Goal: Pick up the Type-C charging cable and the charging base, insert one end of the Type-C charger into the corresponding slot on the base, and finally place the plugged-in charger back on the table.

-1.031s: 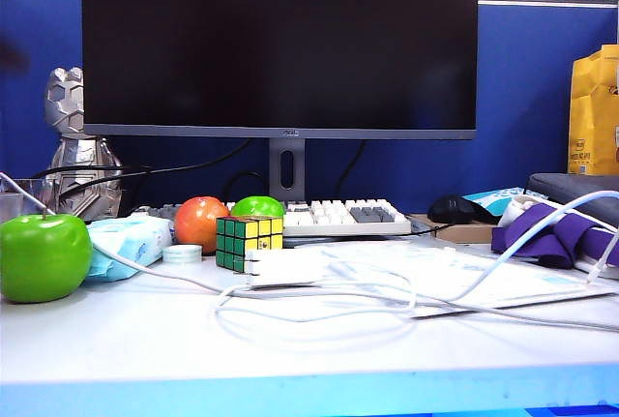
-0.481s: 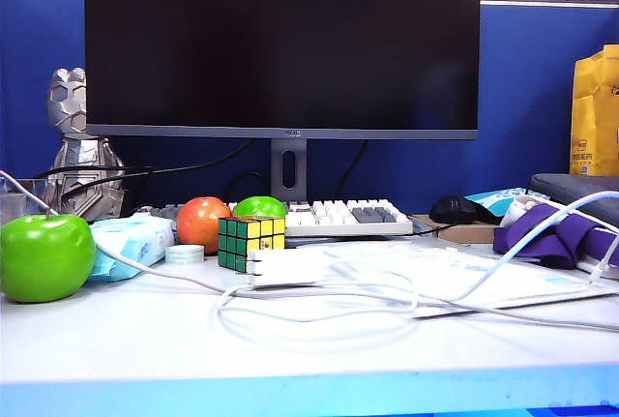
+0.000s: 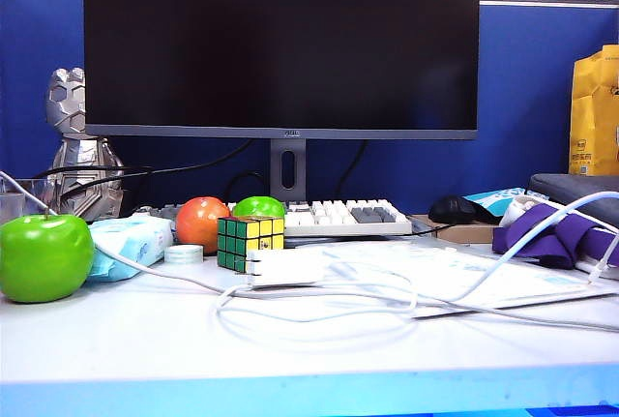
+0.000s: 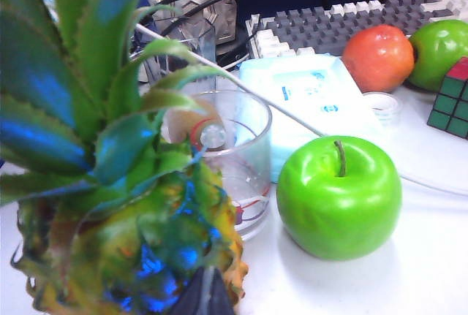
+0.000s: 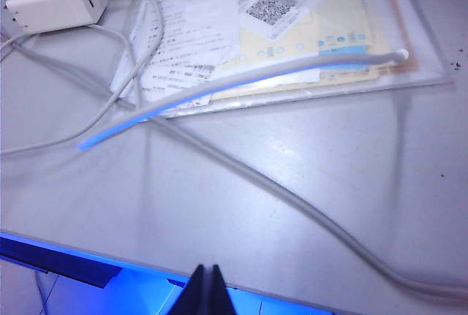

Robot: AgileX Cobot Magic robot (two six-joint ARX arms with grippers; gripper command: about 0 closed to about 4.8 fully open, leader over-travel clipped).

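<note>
Both grippers are pinched shut, empty; right gripper [image 5: 205, 286] hovers near the table [image 5: 292, 205] edge, nearer the charging base [image 5: 55, 2], cable [image 5: 139, 33] plugged in; left gripper [image 4: 208, 297] faces pineapple [image 4: 131, 256].

Little of the robot shows. The left claw [image 4: 207, 297] appears only as dark, near-black fingertips forming a narrow wedge at the lower edge of its wrist frame (tips pressed together). The right claw [image 5: 205, 293] looks the same: two slim black fingertips meeting along a thin seam, bottom centre.
</note>
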